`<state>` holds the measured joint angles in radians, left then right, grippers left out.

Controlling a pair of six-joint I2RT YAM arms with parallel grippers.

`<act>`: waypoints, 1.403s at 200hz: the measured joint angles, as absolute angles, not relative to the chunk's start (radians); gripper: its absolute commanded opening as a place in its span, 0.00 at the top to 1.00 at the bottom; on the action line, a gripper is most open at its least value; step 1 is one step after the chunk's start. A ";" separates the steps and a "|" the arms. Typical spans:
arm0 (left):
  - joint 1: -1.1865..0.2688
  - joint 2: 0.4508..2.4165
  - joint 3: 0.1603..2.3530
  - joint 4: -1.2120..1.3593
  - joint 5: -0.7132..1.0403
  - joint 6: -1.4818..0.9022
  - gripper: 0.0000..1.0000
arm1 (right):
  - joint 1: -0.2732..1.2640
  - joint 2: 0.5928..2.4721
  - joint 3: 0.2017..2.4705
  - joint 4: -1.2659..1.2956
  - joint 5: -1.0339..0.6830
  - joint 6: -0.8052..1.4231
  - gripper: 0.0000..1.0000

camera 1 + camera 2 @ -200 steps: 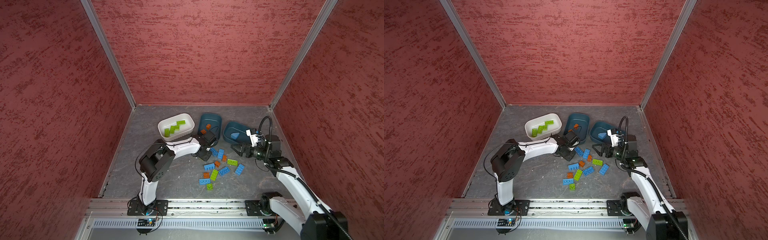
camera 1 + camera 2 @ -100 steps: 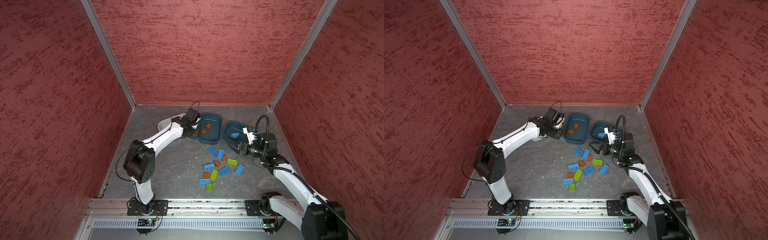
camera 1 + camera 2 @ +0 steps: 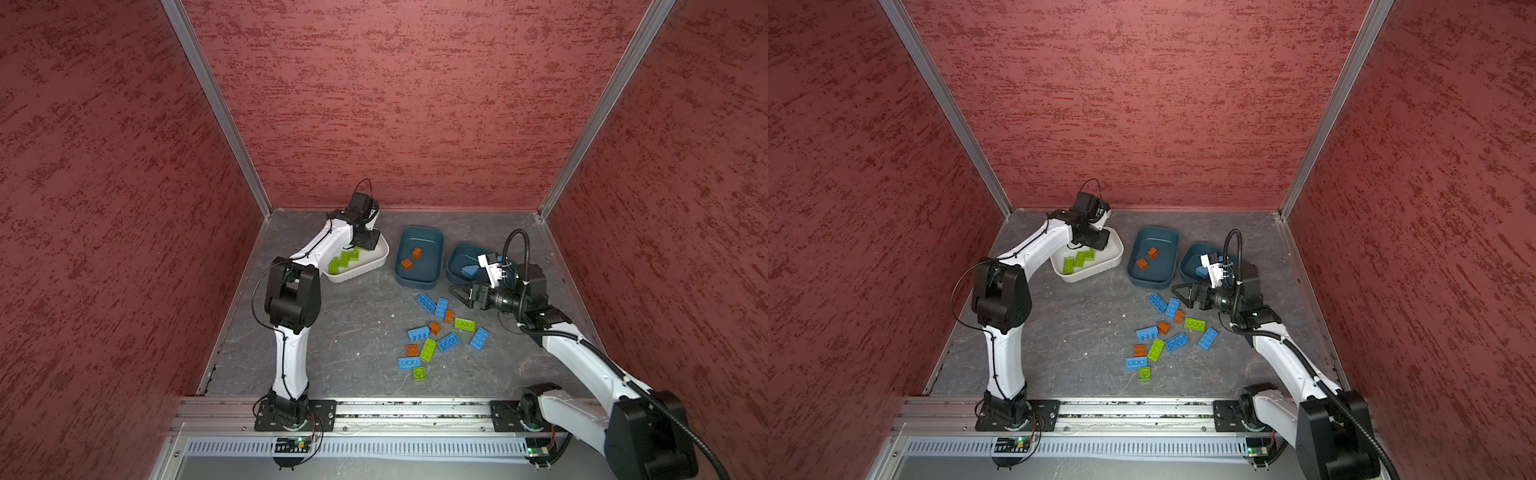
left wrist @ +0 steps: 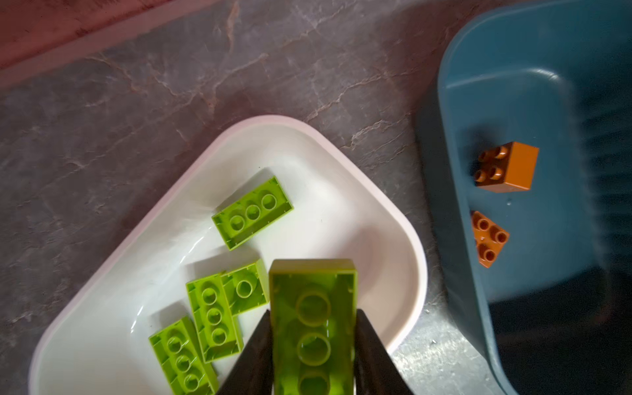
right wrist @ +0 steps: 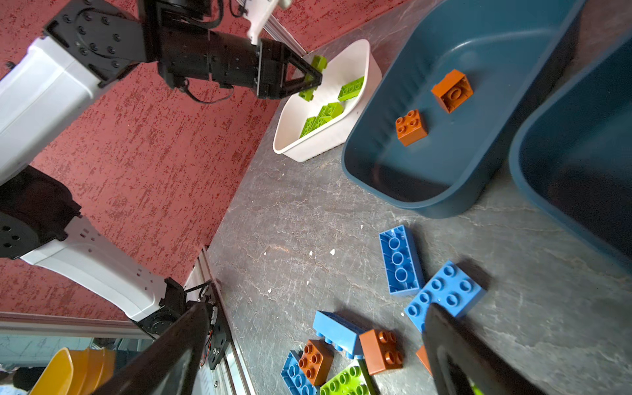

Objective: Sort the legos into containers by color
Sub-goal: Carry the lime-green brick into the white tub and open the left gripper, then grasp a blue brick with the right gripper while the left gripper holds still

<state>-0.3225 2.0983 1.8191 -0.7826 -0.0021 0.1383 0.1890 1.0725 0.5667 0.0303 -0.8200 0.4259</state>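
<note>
My left gripper [image 4: 313,313] is shut on a lime green lego [image 4: 313,325], underside up, above the far end of the white container [image 4: 415,260]. Several green legos [image 4: 253,212] lie in that container [image 3: 376,259]. The middle teal container [image 3: 428,268] holds two orange-brown legos [image 3: 417,252]. The right teal container [image 3: 459,257] holds a blue wedge [image 3: 468,272]. Loose blue, green and orange legos [image 3: 440,328] lie scattered on the floor. My right gripper [image 3: 457,296] hangs open over the pile's far edge, above two blue legos [image 5: 400,260], with nothing between its fingers.
Red textured walls [image 3: 395,104] close in the grey floor on three sides. An aluminium rail [image 3: 395,409] with both arm bases runs along the front. The left arm's elbow [image 3: 293,295] stands high over the floor's left part.
My left gripper has swung left and back from beside the middle teal container to over the white one. The right gripper has shifted slightly left toward the pile, still open.
</note>
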 measured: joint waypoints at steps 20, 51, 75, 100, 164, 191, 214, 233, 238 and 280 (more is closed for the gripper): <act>-0.316 2.143 1.819 -0.768 -0.001 0.157 0.64 | 0.191 1.073 0.567 0.028 -0.813 0.426 0.01; -0.308 2.183 1.810 -0.723 0.013 0.192 0.63 | 0.196 1.073 0.567 0.023 -0.802 0.426 0.01; -0.308 2.201 1.810 -0.699 0.025 0.212 0.54 | 0.196 1.073 0.567 0.017 -0.797 0.426 0.01; -0.308 2.205 1.810 -0.697 0.029 0.221 0.31 | 0.201 1.073 0.567 0.014 -0.792 0.425 0.01; -0.308 2.102 1.806 -0.768 0.096 0.182 0.07 | 0.236 1.078 0.610 -0.058 -0.781 0.352 0.01; -0.309 1.925 1.718 -0.776 0.191 0.125 0.04 | 0.275 1.097 0.657 -0.115 -0.778 0.252 0.01; -0.310 1.772 1.606 -0.775 0.278 0.069 0.03 | 0.314 1.116 0.685 -0.171 -0.763 0.148 0.01; -0.311 1.686 1.498 -0.770 0.338 0.027 0.03 | 0.352 1.147 0.716 -0.235 -0.747 0.058 0.02; -0.311 1.667 1.464 -0.767 0.353 0.013 0.02 | 0.364 1.158 0.727 -0.252 -0.739 0.034 0.02; -0.305 1.537 1.220 -0.748 0.434 -0.079 0.02 | 0.489 1.237 0.779 -0.343 -0.663 -0.155 0.05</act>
<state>-0.3054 1.5368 1.2201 -0.7479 0.4335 -0.0788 0.4889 1.2369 0.7788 -0.3431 -0.6632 -0.1555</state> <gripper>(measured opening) 0.978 0.959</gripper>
